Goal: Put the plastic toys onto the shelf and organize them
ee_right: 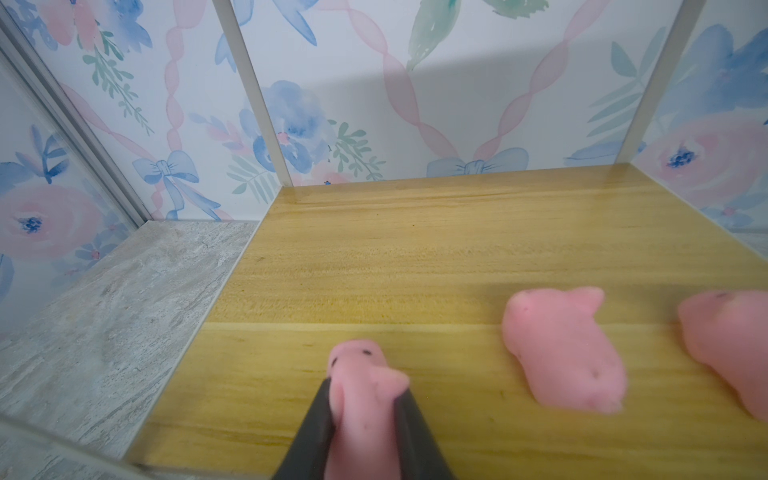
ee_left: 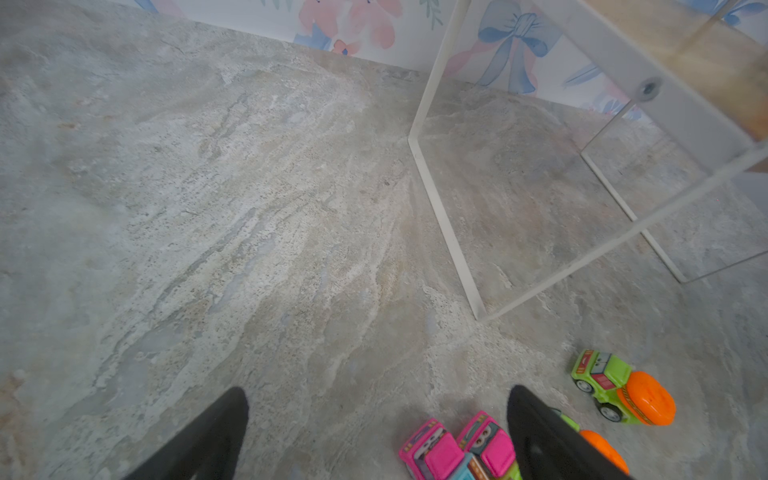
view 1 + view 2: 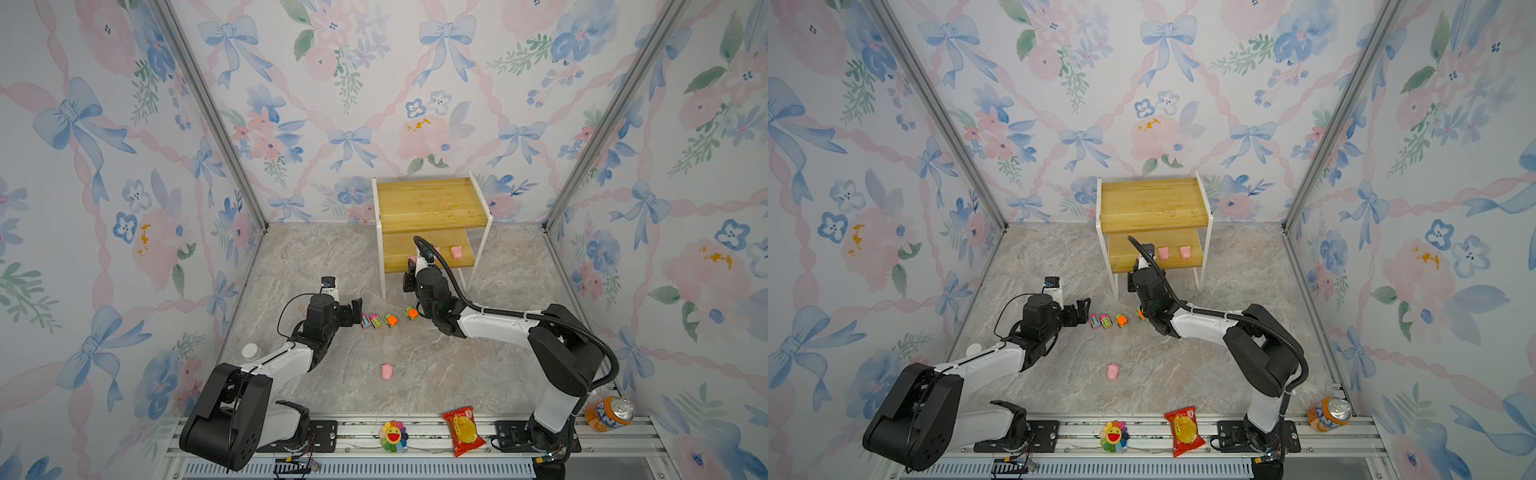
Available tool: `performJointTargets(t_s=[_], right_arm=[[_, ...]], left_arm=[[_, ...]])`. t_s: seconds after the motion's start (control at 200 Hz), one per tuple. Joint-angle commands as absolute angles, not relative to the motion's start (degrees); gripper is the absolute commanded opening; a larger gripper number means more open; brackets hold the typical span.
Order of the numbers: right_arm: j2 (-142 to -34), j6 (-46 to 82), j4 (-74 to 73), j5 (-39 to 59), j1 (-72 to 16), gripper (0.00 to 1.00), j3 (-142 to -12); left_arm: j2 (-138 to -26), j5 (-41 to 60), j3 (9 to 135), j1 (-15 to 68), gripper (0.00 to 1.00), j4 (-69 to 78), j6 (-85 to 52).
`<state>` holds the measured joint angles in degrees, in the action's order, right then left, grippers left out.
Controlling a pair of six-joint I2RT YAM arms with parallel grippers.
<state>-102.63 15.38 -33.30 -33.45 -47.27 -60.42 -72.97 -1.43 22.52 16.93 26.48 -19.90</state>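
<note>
The shelf point(image 3: 430, 201) stands at the back wall, its tan boards on a white frame. My right gripper point(image 1: 365, 387) is shut on a pink pig point(image 1: 358, 368) just above the lower board point(image 1: 415, 257), near its left front corner. Two more pigs point(image 3: 1163, 252) point(image 3: 1185, 251) lie on that board to its right. Another pig point(image 3: 387, 371) lies on the floor in the middle. Several cars point(image 3: 365, 321) point(image 3: 375, 321) point(image 3: 390, 320) point(image 3: 411, 312) stand in a row on the floor. My left gripper point(image 2: 376, 399) is open, low beside the two pink cars point(image 2: 432, 451) point(image 2: 490, 440).
On the front rail lie a rainbow flower toy point(image 3: 392, 435), a red snack packet point(image 3: 463, 430) and an orange soda can point(image 3: 609, 413). A white-capped bottle point(image 3: 251, 352) stands behind the left arm. The shelf's thin white legs point(image 2: 444, 216) are close to the cars.
</note>
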Motion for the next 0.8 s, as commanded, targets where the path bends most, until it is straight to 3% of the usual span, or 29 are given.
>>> performJointTargets(t_s=[0.0, 0.315, 0.66, 0.795], right_arm=[[-103.7, 14.9, -34.8, -33.6, -46.8, 0.25, -61.7], [-103.3, 15.0, -34.5, -33.3, -46.8, 0.31, -61.0], [-102.2, 15.2, -33.6, -33.3, -46.9, 0.46, -60.0], [-101.7, 15.2, -33.2, -33.3, -46.9, 0.47, -59.5]], left_arm=[[-73.1, -0.9, 23.3, 17.3, 0.98, 26.5, -18.9], [-73.3, -0.9, 23.5, 17.3, 0.98, 26.4, -18.9], [-73.1, -0.8, 23.6, 17.3, 0.98, 26.4, -18.9], [-73.0, -0.7, 23.5, 17.3, 0.98, 26.5, -18.9]])
